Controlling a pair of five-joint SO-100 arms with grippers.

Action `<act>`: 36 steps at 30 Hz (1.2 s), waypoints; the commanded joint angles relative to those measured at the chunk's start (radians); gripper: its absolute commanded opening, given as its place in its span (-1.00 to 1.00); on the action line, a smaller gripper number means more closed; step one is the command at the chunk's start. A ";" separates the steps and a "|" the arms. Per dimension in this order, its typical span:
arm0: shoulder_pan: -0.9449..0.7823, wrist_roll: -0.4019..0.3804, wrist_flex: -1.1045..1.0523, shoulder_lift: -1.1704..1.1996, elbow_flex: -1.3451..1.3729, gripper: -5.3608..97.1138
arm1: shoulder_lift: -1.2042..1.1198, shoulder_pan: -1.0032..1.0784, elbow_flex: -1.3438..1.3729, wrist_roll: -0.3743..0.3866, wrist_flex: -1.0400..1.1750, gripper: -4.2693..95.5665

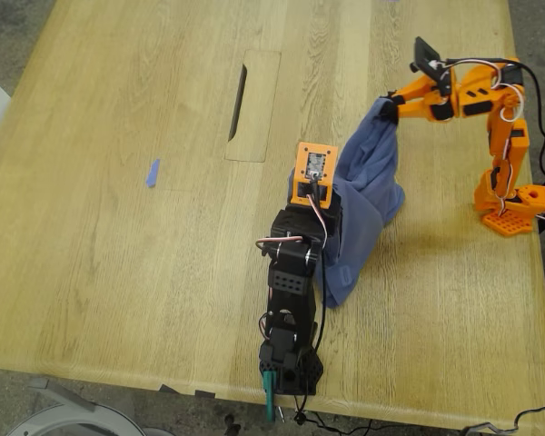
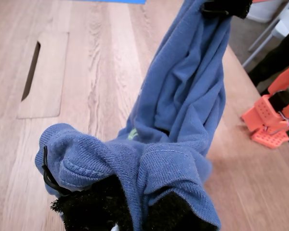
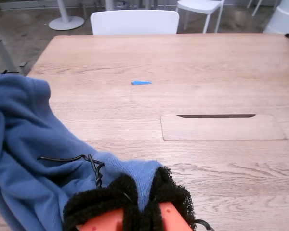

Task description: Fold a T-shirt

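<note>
The T-shirt (image 1: 363, 195) hangs soft, light and bunched between my first gripper (image 2: 135, 211) and second gripper (image 3: 139, 204), both fingers clamped on fabric; hems would grip better.

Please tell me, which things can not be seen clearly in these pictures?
- Chest print of the T-shirt: bunched folds hide it; only a green speck in the first wrist view.
- My first gripper: cloth covers its tips.
- My second gripper: cut off by the picture's edge.
</note>
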 commanded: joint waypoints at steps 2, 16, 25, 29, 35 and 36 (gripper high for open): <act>-0.025 0.002 -0.150 0.069 0.086 -0.90 | -0.081 0.032 -0.137 -0.005 -0.006 -0.92; -0.143 0.005 -0.316 0.213 0.434 -0.90 | -0.256 0.091 -0.137 -0.002 -0.072 -0.92; -0.192 0.005 -0.422 0.272 0.601 -0.90 | -0.336 0.132 -0.137 -0.002 -0.077 -0.92; -0.210 0.005 -0.433 0.276 0.620 -0.90 | -0.327 0.147 -0.137 0.006 0.000 -0.92; -0.229 0.002 -0.443 0.275 0.643 -0.90 | -0.295 0.187 -0.074 0.018 0.006 -0.92; -0.233 0.002 -0.446 0.273 0.647 -0.90 | -0.284 0.190 -0.046 0.018 0.006 -0.92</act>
